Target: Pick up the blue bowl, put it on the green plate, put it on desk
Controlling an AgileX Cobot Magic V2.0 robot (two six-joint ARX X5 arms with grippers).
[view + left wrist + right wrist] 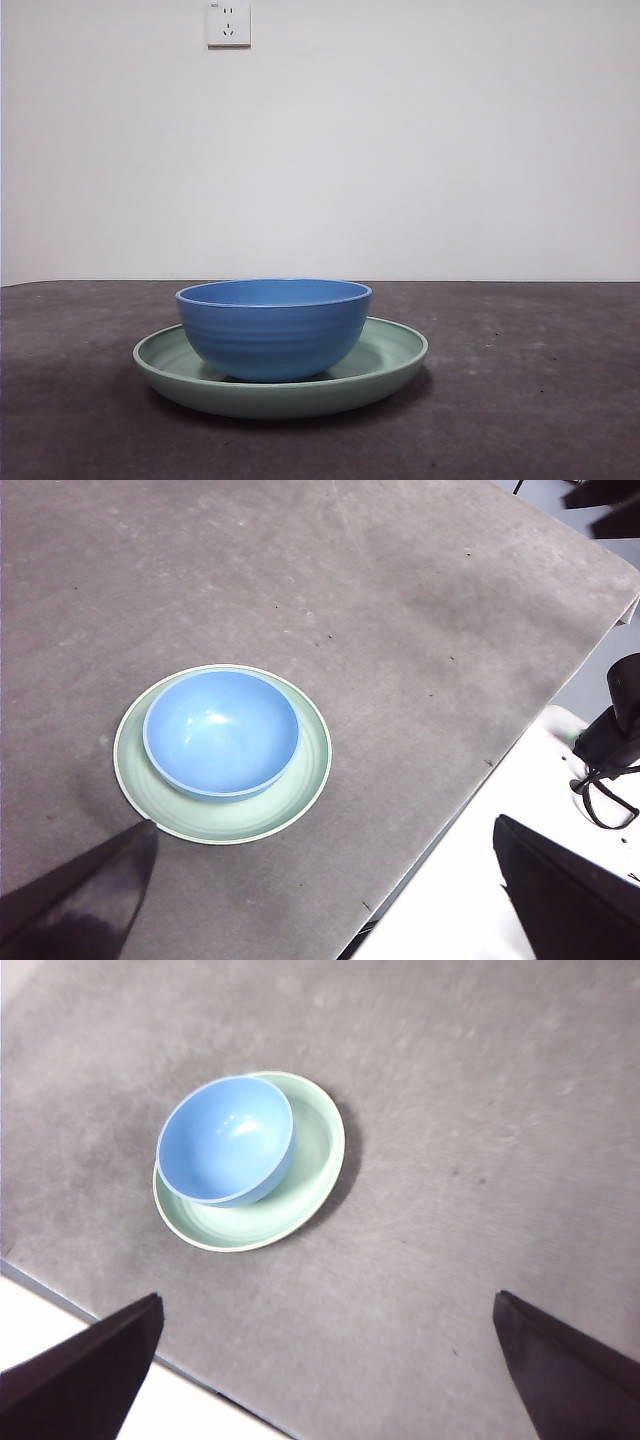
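Note:
The blue bowl [273,328] stands upright and empty inside the green plate [395,352], which rests on the desk [530,400]. From above, the bowl [221,732] sits a little off-centre on the plate [310,770]. My left gripper [325,900] is open, high above the desk and well clear of the dishes. My right gripper [330,1360] is also open and raised, with the bowl [226,1140] and plate [318,1150] far below it. Neither gripper shows in the front view.
A white wall with a power socket [228,22] stands behind the desk. The desk's edge [470,790] borders a white surface with black cables [605,800]. Another desk edge [90,1310] runs near the plate.

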